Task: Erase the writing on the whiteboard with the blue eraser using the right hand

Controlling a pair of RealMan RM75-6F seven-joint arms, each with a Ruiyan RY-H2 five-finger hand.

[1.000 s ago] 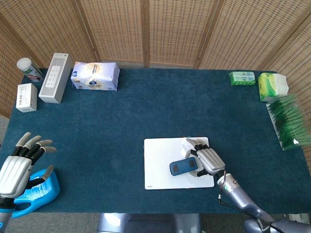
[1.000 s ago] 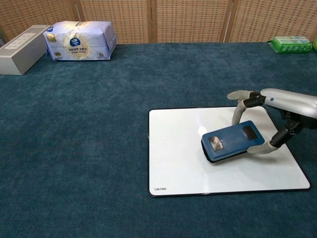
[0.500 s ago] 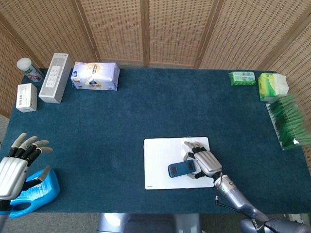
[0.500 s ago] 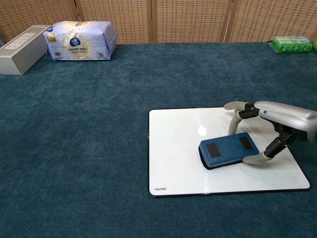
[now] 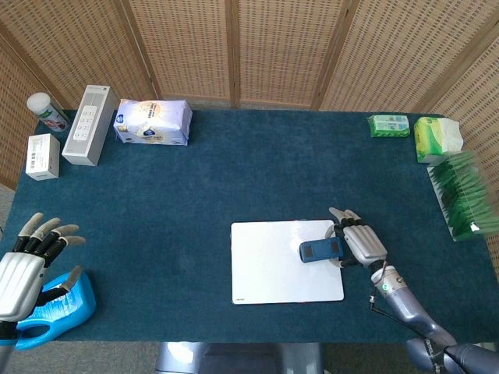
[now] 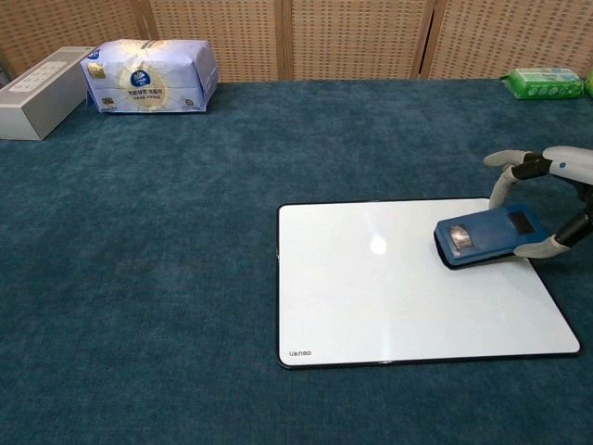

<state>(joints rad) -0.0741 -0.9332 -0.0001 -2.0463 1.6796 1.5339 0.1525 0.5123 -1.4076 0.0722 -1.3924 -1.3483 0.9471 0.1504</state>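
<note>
No writing shows on the board (image 6: 389, 287); right hand (image 5: 362, 245) grips the eraser (image 6: 482, 236) at right edge. Wiping looks finished; next, release. Left hand (image 5: 27, 261) spread, empty.

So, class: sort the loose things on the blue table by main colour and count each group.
Blue: 2, eraser, bottle
White: 5, whiteboard, tissue pack, power strip, box, jar
Green: 3, packs
Total: 10

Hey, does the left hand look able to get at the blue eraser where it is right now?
Probably not. The left hand hovers over the table's front left corner, while the blue eraser is held by the right hand at the whiteboard's right edge.
</note>
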